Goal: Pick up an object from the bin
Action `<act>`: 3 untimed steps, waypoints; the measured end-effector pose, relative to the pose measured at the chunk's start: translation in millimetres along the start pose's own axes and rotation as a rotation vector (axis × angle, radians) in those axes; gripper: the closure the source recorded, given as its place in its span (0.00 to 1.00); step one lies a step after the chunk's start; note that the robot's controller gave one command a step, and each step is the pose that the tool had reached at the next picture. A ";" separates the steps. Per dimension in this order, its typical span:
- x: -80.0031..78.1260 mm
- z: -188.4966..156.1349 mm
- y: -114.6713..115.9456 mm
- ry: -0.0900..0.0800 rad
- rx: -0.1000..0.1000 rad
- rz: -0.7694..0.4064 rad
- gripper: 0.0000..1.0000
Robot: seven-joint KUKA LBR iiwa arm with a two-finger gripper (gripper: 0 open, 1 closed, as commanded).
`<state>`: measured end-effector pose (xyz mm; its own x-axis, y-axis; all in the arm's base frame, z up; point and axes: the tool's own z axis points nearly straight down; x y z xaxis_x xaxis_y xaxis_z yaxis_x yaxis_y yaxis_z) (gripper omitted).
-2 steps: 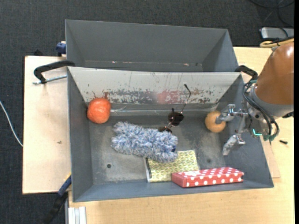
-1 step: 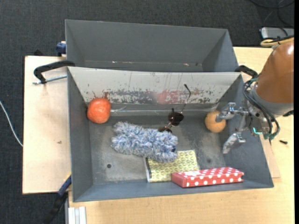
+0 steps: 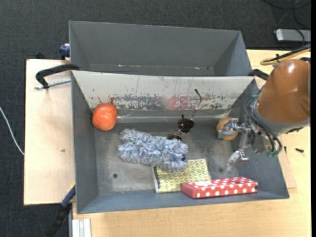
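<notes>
The gripper hangs low at the right end of the bin; its opening state cannot be determined. Nearest candidates: tan round object behind, red white-dotted box in front. Centre over one before descending.

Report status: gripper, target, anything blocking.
Gripper at right side of bin, above bare floor, nothing visibly held. Nearest things: tan round piece toward the back wall, red white-dotted box toward the front. Nothing in the way of either.
</notes>
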<state>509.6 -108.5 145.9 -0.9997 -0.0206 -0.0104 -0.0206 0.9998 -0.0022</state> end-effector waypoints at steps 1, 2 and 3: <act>-1.0 39.2 4.5 0.011 -0.003 0.161 0.00; 4.4 38.7 5.0 0.011 -0.002 0.357 0.00; 8.7 49.2 10.6 0.009 -0.002 0.132 0.00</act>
<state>501.2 -98.2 96.6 -0.9938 0.1116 -0.0018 0.1116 0.9938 0.0007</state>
